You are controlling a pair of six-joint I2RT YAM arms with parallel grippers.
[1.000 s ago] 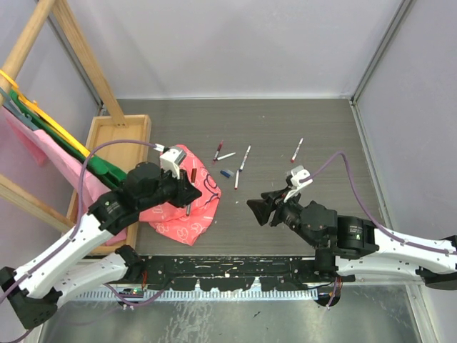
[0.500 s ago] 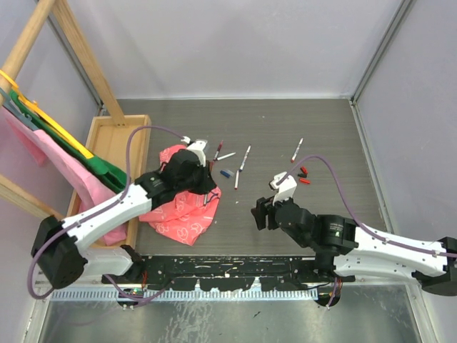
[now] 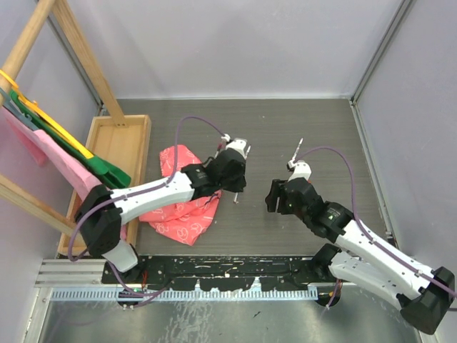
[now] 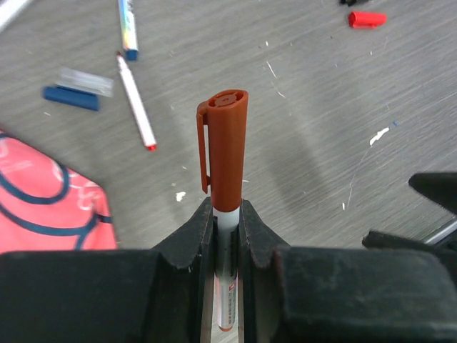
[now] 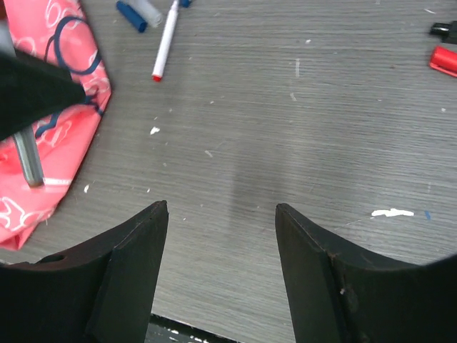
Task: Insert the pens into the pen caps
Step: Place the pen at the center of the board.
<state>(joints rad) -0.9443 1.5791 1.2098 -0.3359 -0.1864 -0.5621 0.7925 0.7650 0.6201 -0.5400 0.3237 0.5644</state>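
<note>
Left gripper (image 4: 227, 214) is clenched on a pen (image 4: 226, 286). The white barrel is pinched between the jaws, and the capped end sticks out past the fingertips. A dark red cap (image 4: 227, 146) is seated on that end, with its clip on the left. In the top view the left gripper (image 3: 232, 175) sits over mid-worktop, at the right edge of the pink cloth.

Right gripper (image 5: 221, 209) is spread wide and holds nothing, with bare wood grain showing between the fingers. In the top view the right gripper (image 3: 274, 195) is right of the left one and apart from it.

The worktop (image 3: 328, 128) is dark grey wood-grain with small white flecks. A wooden tray (image 3: 118, 143) sits at its left edge. The pink cloth (image 3: 178, 211) lies crumpled beside the tray, patterned with white and dark blue lines.

- A loose pen (image 4: 136, 103) lies flat, uncapped, with its red tip toward the cloth.
- A second pen (image 4: 127, 25) lies just beyond it, its blue end nearest.
- A far pen (image 3: 297, 149) lies alone by the right arm.
- A blue cap (image 4: 70, 98) lies just left of the loose pen, with a clear piece (image 4: 86, 81) touching it.
- A red cap (image 4: 367, 19) lies well to the right.
- A black cap (image 5: 444, 28) lies just beside the red one.
</note>
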